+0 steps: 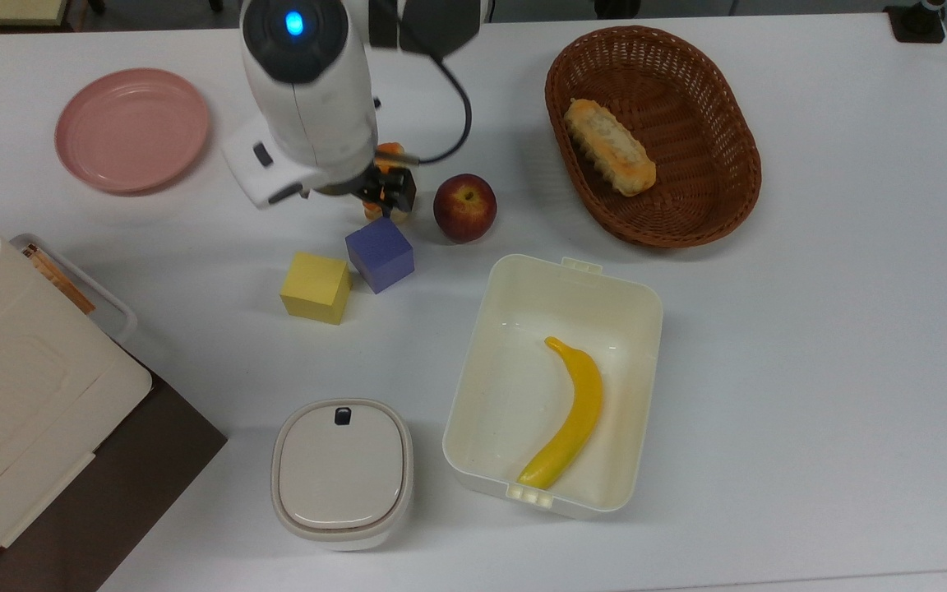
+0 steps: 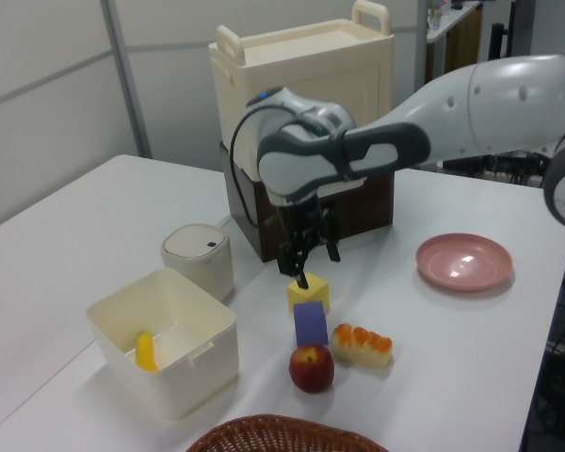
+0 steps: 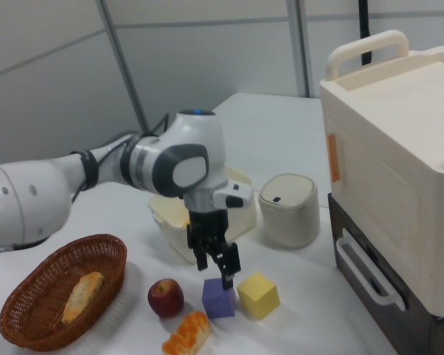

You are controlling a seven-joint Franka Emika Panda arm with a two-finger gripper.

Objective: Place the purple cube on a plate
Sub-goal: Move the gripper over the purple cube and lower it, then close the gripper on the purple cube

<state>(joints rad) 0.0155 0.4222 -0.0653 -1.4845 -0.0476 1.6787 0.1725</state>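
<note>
fingers (image 3: pixel 204 260) of the gripper (image 3: pixel 215 268) hang spread and empty, pointing down, with nothing between them; in the right view their tips sit just above the purple cube (image 3: pixel 219 298) and toward the right view's upper left of it. in the left view the gripper (image 2: pixel 310 264) hovers above both blocks, its lower tip reading against the yellow cube (image 2: pixel 307 291), so depth is hard to judge there. in the top view the arm's white wrist housing covers most of the gripper (image 1: pixel 381 196); the dark finger hardware shows just above the purple cube (image 1: pixel 380 253), over the near end of the orange-glazed bread roll (image 1: pixel 390 152).

the purple cube rests on the white bench (image 1: pixel 810 329), turned so its faces run diagonal to the bench edges. the yellow cube (image 1: pixel 316 287) is just beside it on the top view's lower left, corners close or touching. the red apple (image 1: pixel 464 207) lies near on the top view's upper right.

my judgement: the fingers need to shift a little toward the top view's bottom to centre over the purple cube, then turn to match its diagonal faces, choosing the pair clear of the yellow cube.

the pink plate (image 1: pixel 133 129) lies bare, well apart toward the top view's upper left.
</note>
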